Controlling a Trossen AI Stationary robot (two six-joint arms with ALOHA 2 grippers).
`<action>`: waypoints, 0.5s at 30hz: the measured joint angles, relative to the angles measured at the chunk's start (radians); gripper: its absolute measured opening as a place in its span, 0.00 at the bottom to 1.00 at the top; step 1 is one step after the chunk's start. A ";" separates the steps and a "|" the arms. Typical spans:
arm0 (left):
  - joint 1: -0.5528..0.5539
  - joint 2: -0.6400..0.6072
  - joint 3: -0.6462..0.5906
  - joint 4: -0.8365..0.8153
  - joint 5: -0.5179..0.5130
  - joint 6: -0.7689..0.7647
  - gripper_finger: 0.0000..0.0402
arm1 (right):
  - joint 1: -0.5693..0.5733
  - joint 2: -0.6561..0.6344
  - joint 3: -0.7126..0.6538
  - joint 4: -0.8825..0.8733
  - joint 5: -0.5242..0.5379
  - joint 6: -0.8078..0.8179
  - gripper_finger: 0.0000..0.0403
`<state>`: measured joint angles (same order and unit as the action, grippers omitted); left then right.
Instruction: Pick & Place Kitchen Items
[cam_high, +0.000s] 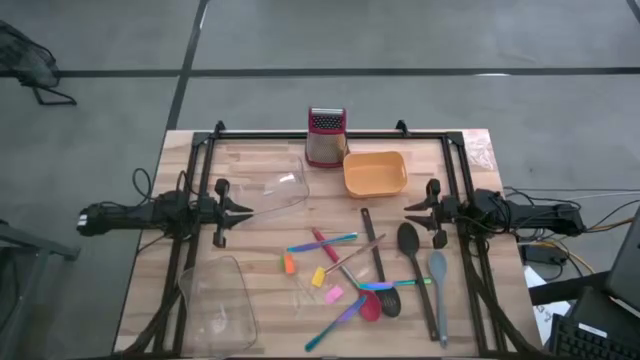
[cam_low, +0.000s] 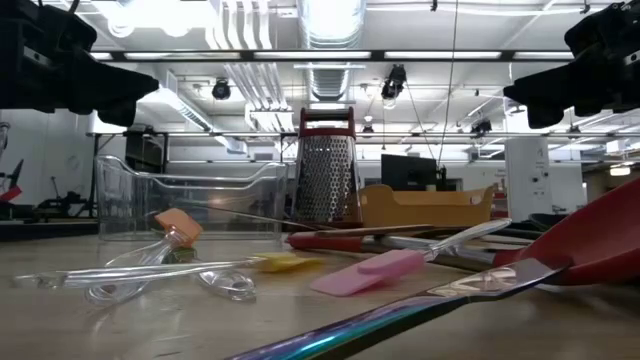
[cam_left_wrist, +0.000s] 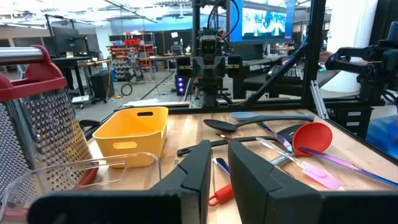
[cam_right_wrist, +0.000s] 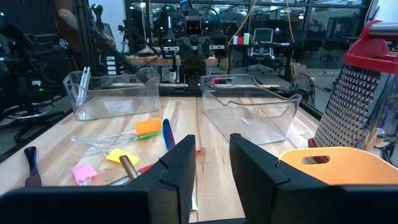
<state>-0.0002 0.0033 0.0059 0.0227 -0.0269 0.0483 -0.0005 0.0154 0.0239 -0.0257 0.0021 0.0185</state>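
High view shows both arms waiting at the two side edges of the tabletop (cam_high: 250, 265), so the middle is free for work. The left gripper (cam_high: 243, 210) is at the left edge and the right gripper (cam_high: 412, 209) at the right edge, both pointing to the centre. In its own wrist view each has the fingers apart by a narrow gap, and each holds nothing.

The kitchen items (cam_high: 350, 275) lie scattered on the near half of the tabletop, between the two grippers and a little nearer to the front edge. I think they are spread loosely so each one can be taken alone. The black spoon (cam_high: 412, 245) and the grey spoon (cam_high: 439, 280) lie near the right gripper. The orange piece (cam_high: 289, 263), the yellow piece (cam_high: 319, 277) and the pink piece (cam_high: 334, 294) are more in the middle, well apart from both grippers.

At the far edge stand the grater (cam_high: 326, 136) and the orange tray (cam_high: 375, 173). One clear tub (cam_high: 275, 192) is just beside the left gripper, another tub (cam_high: 220, 305) sits at the near left corner. Probably these are the places for the items.
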 joint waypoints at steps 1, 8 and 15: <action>0.000 0.000 0.000 0.000 0.000 0.000 0.16 | 0.000 0.000 0.000 0.000 0.000 0.000 0.22; 0.000 0.000 0.000 0.000 0.000 0.000 0.16 | 0.000 0.000 0.000 0.000 0.000 0.000 0.17; 0.000 0.000 0.000 0.000 0.000 0.000 0.16 | 0.000 0.000 0.000 0.000 0.000 0.000 0.14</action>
<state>-0.0003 0.0036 0.0059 0.0223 -0.0269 0.0483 -0.0002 0.0154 0.0241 -0.0254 0.0018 0.0185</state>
